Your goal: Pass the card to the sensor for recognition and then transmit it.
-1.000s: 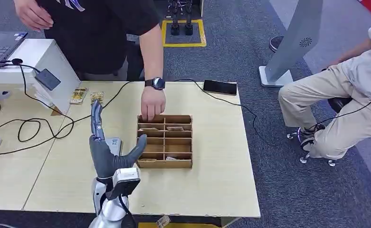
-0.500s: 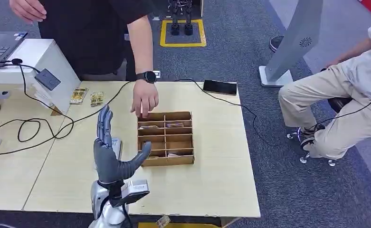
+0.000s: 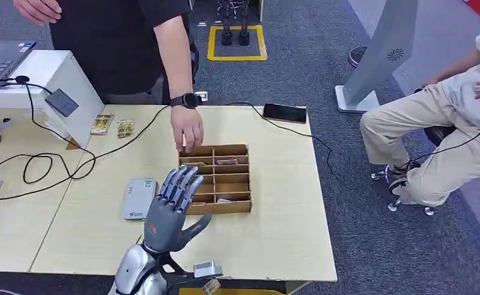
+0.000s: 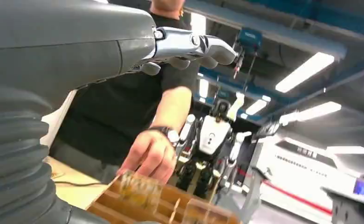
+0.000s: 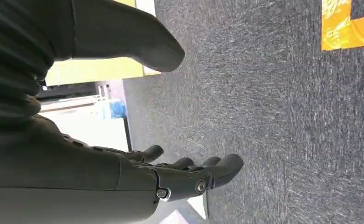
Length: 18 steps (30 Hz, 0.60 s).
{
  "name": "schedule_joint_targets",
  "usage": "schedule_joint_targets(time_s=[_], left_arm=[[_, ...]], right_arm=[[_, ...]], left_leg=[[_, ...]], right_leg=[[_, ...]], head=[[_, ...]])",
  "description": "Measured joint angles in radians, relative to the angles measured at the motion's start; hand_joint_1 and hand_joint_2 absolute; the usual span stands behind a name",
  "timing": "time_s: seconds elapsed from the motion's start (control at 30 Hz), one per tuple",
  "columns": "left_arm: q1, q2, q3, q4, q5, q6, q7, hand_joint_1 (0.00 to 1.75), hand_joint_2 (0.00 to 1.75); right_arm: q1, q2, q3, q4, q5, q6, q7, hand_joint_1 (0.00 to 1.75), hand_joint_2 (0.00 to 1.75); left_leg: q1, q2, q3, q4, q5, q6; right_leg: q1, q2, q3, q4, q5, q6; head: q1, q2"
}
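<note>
In the head view, the pale grey rectangular sensor [image 3: 138,198] lies flat on the light wooden tabletop [image 3: 274,233], just beside the left hand [image 3: 171,212] on its outer side and apart from the fingers [image 3: 179,184], which touch nothing. That hand is raised above the tabletop with its back toward the camera, its silvery grey fingers extended and slightly fanned over the near left corner of the brown cardboard divided tray [image 3: 216,179], the thumb jutting out to the side; it holds nothing. A person's hand [image 3: 187,129] with a black wristwatch rests at the tray's far left corner, and a small dark grey cable box [image 3: 62,102] hangs on the slanted face of a white stand at the tabletop's far left, well apart from the sensor. In the left wrist view, the left hand's fingers reach forward with nothing in them, with the person's hand and the tray's compartments beyond. In the right wrist view, the right hand [image 5: 170,179] hangs over grey carpet floor [image 5: 273,116], fingers loosely extended and apart, empty.
</note>
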Motion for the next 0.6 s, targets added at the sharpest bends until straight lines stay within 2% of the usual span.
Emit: schedule_joint_targets(time_s=[0.13,0.3,0.47,0.53,0.57,0.6], left_arm=[[-0.005,0.013,-0.015,0.034,-0.045,0.000,0.037,0.00,1.75],[-0.017,0.036,-0.047,0.077,-0.115,0.000,0.116,0.00,1.75],[-0.018,0.037,-0.048,0.078,-0.118,0.000,0.118,0.00,1.75],[-0.021,0.042,-0.054,0.086,-0.141,0.000,0.139,0.00,1.75],[-0.025,0.050,-0.059,0.094,-0.228,0.000,0.219,0.00,1.75],[-0.029,0.054,-0.059,0.095,-0.266,0.001,0.260,0.00,1.75]], right_arm=[[0.000,-0.003,0.008,0.002,0.003,0.002,0.002,0.00,1.75],[0.000,-0.006,0.013,0.005,0.008,0.001,0.002,0.00,1.75],[0.000,-0.006,0.013,0.005,0.008,0.001,0.002,0.00,1.75],[0.000,-0.006,0.013,0.005,0.008,0.001,0.002,0.00,1.75],[0.000,-0.007,0.013,0.007,0.008,0.000,0.006,0.00,1.75],[0.000,-0.007,0.013,0.008,0.008,0.000,0.010,0.00,1.75]], left_leg=[[0.000,0.000,0.000,0.000,0.000,0.000],[0.000,0.000,0.000,0.000,0.000,0.000],[0.000,0.000,0.000,0.000,0.000,0.000],[0.000,0.000,0.000,0.000,0.000,0.000],[0.000,0.000,0.000,0.000,0.000,0.000],[0.000,0.000,0.000,0.000,0.000,0.000]], right_leg=[[0.000,0.000,0.000,0.000,0.000,0.000],[0.000,0.000,0.000,0.000,0.000,0.000],[0.000,0.000,0.000,0.000,0.000,0.000],[0.000,0.000,0.000,0.000,0.000,0.000],[0.000,0.000,0.000,0.000,0.000,0.000],[0.000,0.000,0.000,0.000,0.000,0.000]], head=[[0.000,0.000],[0.000,0.000],[0.000,0.000],[0.000,0.000],[0.000,0.000],[0.000,0.000]])
